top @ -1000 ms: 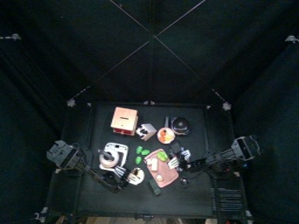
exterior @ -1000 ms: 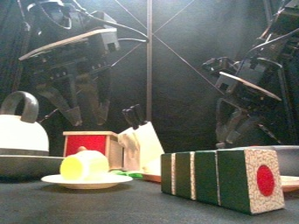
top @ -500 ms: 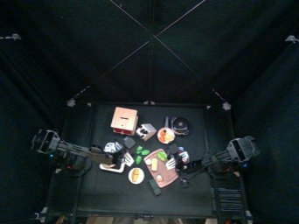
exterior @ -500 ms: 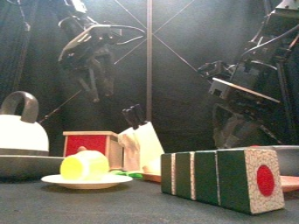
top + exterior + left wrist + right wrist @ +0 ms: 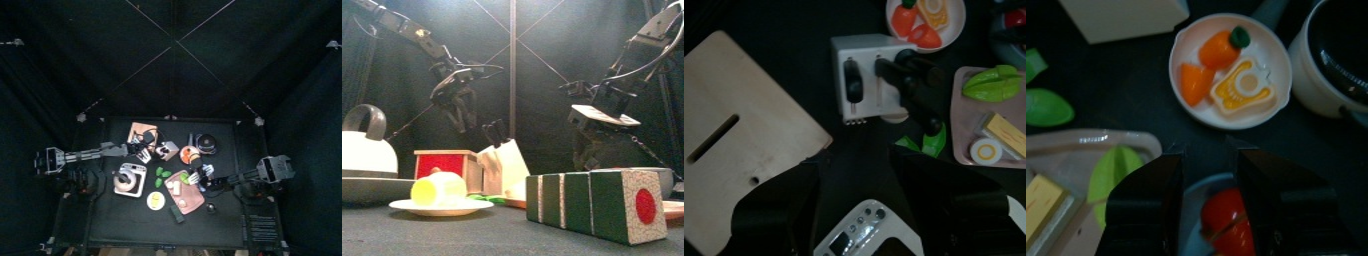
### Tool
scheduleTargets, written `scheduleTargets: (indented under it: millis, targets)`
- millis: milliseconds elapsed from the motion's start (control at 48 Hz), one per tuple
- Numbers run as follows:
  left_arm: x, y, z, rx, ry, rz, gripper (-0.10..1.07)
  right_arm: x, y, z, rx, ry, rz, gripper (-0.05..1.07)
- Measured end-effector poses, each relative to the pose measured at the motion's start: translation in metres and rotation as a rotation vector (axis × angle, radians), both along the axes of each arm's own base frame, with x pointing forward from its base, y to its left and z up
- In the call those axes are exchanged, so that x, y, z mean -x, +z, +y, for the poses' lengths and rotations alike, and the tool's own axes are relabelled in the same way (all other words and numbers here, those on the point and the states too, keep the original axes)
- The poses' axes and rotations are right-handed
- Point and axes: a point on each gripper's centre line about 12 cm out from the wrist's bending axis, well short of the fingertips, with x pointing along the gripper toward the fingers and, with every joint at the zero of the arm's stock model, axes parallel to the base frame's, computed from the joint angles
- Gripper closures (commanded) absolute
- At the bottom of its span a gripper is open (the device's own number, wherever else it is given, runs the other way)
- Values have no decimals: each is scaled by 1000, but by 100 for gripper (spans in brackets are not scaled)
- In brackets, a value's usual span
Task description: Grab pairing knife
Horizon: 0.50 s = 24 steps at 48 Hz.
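Black curtains ring the small bench [image 5: 110,128] in the top view. The left tool [image 5: 135,153] reaches in from the left and hangs between the wooden board [image 5: 142,132] and the kettle [image 5: 130,180], just beside the knife block [image 5: 166,150]. The right tool [image 5: 214,181] sits over the bench's right side, near the pink tray [image 5: 189,194].

In the front view the left tool [image 5: 460,100] hangs high above the red-fronted box, left of the knife block [image 5: 505,166], not touching it. The knife [image 5: 493,131] stands in the top of the block, only its black handle showing. The kettle [image 5: 365,142] is at the far left, a lemon on a plate [image 5: 438,190] is in front, and a green striped block [image 5: 599,205] stands at the right. The right tool [image 5: 599,140] hangs behind that block.

In the left wrist view the left tool [image 5: 858,196] is spread wide and holds nothing. Beyond it lies the knife block [image 5: 869,92] with the knife [image 5: 906,72] in it, beside the wooden board [image 5: 744,130].

In the right wrist view the right tool [image 5: 1211,190] shows a narrow gap between its jaws, with nothing gripped. A tomato [image 5: 1227,222] lies below it, and a white plate [image 5: 1227,70] of orange pieces lies beyond.
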Motion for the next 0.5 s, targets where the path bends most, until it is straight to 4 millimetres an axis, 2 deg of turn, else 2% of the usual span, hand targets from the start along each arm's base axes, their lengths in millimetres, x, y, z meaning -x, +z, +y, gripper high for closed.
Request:
scheduleTargets:
  millis: [188, 396, 500]
  targets:
    - [-7, 1, -22, -6, -69, -19, 11, 5, 32, -3, 4, 11, -85, 28]
    - [-15, -2, -53, -15, -167, -34, 11, 3, 39, -5, 31, 31, -105, 28]
    - [-22, -3, -66, 7, -187, -86, 11, 0, 35, -6, 54, 53, -86, 28]
